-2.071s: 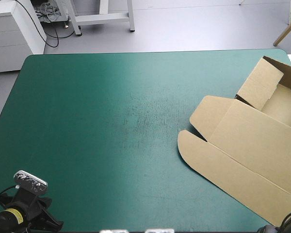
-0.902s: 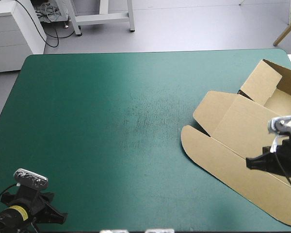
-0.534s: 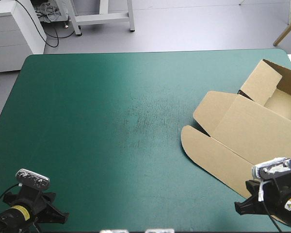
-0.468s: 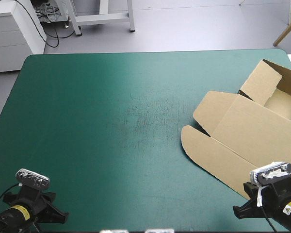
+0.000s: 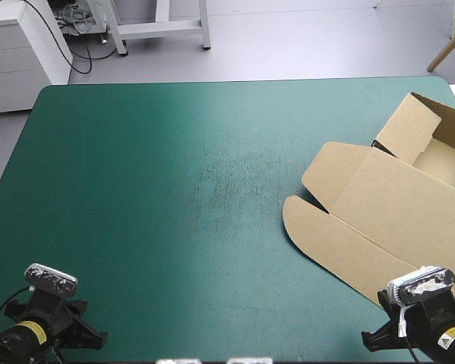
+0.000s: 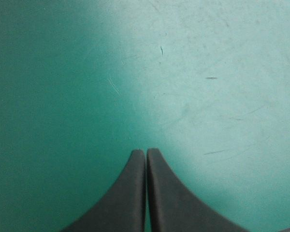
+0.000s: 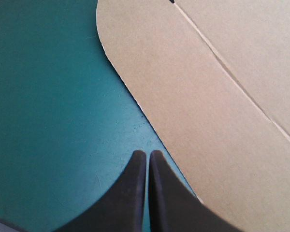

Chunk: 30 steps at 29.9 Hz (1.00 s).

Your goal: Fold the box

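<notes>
The brown box (image 5: 394, 212) lies at the table's right side, its lid flat toward the middle and its far end raised into walls (image 5: 421, 133). In the right wrist view the lid's rounded flap (image 7: 193, 96) spreads ahead of and beside my right gripper (image 7: 147, 153), which is shut with nothing in it, its tips well above the teal-green cover at the flap's edge. My right gripper (image 5: 375, 340) sits at the near right corner. My left gripper (image 6: 146, 152) is shut over bare cover, at the near left corner (image 5: 91, 336).
A white cabinet (image 5: 19, 53) and a frame's legs (image 5: 159, 26) stand on the floor beyond the table's far edge. Bare teal-green cover (image 5: 174, 197) stretches across the table's left and middle.
The right arm came in over the box, then drew back toward the near right corner. The box shifted slightly toward the far edge early on. The left arm barely moved.
</notes>
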Each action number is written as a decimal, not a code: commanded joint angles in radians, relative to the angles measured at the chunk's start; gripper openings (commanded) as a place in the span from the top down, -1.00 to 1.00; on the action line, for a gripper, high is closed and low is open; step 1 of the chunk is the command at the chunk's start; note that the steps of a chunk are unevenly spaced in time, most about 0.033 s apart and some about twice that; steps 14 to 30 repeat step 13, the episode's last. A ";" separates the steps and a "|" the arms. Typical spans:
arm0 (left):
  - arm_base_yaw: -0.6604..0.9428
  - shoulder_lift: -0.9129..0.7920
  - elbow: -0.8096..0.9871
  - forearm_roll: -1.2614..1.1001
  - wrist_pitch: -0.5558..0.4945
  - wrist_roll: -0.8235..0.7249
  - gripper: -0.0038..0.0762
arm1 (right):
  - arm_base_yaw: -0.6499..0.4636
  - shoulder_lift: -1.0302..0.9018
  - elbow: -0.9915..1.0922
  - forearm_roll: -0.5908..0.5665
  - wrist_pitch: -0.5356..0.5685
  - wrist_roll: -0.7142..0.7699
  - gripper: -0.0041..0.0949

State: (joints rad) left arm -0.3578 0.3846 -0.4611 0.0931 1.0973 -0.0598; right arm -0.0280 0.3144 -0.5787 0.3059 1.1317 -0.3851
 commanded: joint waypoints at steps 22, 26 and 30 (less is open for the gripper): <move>-0.002 0.009 -0.022 0.003 -0.050 -0.003 0.93 | 0.005 0.009 -0.020 0.019 -0.147 0.021 0.95; -0.002 0.009 -0.022 0.003 -0.050 -0.003 0.93 | 0.005 0.009 -0.020 0.019 -0.147 0.021 0.95; -0.002 0.009 -0.022 0.003 -0.050 -0.003 0.93 | 0.005 0.009 -0.020 0.019 -0.147 0.021 0.95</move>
